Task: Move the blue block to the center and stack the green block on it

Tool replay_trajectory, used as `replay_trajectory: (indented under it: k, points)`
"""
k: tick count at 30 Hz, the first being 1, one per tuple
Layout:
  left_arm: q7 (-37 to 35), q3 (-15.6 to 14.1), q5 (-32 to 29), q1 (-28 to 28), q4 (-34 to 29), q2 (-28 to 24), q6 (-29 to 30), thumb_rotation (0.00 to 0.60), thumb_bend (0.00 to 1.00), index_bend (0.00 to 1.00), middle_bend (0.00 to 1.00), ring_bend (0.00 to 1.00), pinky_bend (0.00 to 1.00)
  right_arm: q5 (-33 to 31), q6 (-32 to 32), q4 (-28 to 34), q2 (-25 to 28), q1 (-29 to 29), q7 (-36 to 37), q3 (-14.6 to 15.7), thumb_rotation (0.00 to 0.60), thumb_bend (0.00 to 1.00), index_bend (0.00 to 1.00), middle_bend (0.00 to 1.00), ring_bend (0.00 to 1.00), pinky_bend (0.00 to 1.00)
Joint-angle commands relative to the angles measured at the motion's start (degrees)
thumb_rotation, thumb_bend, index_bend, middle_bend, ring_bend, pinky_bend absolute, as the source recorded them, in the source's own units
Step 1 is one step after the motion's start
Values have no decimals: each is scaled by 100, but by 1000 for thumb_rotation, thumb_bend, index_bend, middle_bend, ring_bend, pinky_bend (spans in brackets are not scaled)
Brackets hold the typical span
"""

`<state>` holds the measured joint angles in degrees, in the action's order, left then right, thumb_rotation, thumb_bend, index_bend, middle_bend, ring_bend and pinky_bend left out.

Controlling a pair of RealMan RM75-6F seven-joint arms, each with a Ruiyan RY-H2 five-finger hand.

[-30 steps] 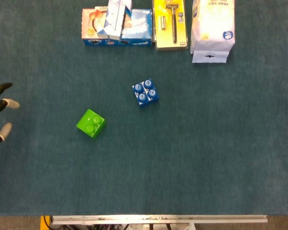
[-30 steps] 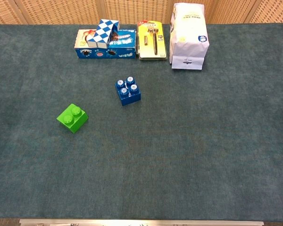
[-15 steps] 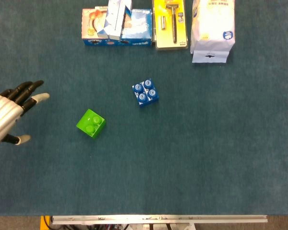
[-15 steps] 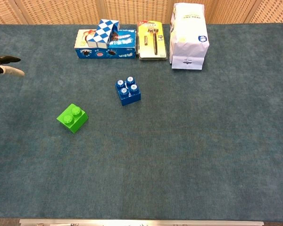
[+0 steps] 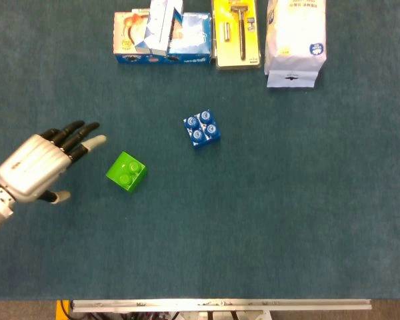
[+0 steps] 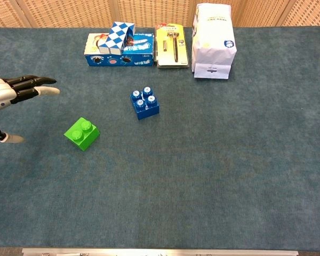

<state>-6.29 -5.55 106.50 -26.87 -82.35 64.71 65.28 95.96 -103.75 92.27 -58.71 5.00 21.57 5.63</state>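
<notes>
left hand [image 5: 37, 167] has come in from the left edge over the last sec and now hovers just left of the green block [image 5: 126, 171], fingers spread, holding nothing, not touching it yet. right hand isn't in either view. neither block has moved: blue block [image 5: 202, 129] sits studs up roughly mid-table, well apart from the green one, which lies nearer the robot and to the left. judging by that, blue is prob close enough to center already and the hand is lining up for the green pick; stack not yet done.

containers: at the far edge a blue carton [image 5: 187, 40] with a checkered box [image 5: 161, 23] on top, a yellow razor pack [image 5: 236, 30] with the razor inside, and a white bag [image 5: 295, 37], closed, contents hidden.
</notes>
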Motion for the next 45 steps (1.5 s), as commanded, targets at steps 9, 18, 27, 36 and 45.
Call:
replay_trajectory:
  k: [9, 18, 27, 36, 45]
  points:
    - [310, -8, -138, -280, -148, 372, -350, 600, 39, 6, 0, 53, 279, -27, -62, -178, 40, -222, 323, -197, 600, 90, 320, 134, 0, 46]
    - [501, -62, 5, -648, -61, 597, -640, 600, 39, 50, 0, 17, 269, -19, -3, -242, 56, -309, 476, -332, 600, 92, 320, 134, 0, 46]
    - [808, -85, 150, -1009, 115, 752, -879, 600, 41, 119, 0, 0, 198, -4, 124, -264, 76, -340, 553, -422, 600, 92, 320, 134, 0, 46]
    - [938, -144, 115, -1259, 201, 859, -1105, 600, 41, 172, 0, 0, 96, 10, 230, -262, 79, -360, 576, -491, 600, 92, 320, 134, 0, 46]
    - [1213, -86, -223, -1398, -20, 840, -1413, 600, 41, 196, 0, 0, 96, 37, 327, -245, 78, -371, 542, -534, 600, 92, 320, 134, 0, 46]
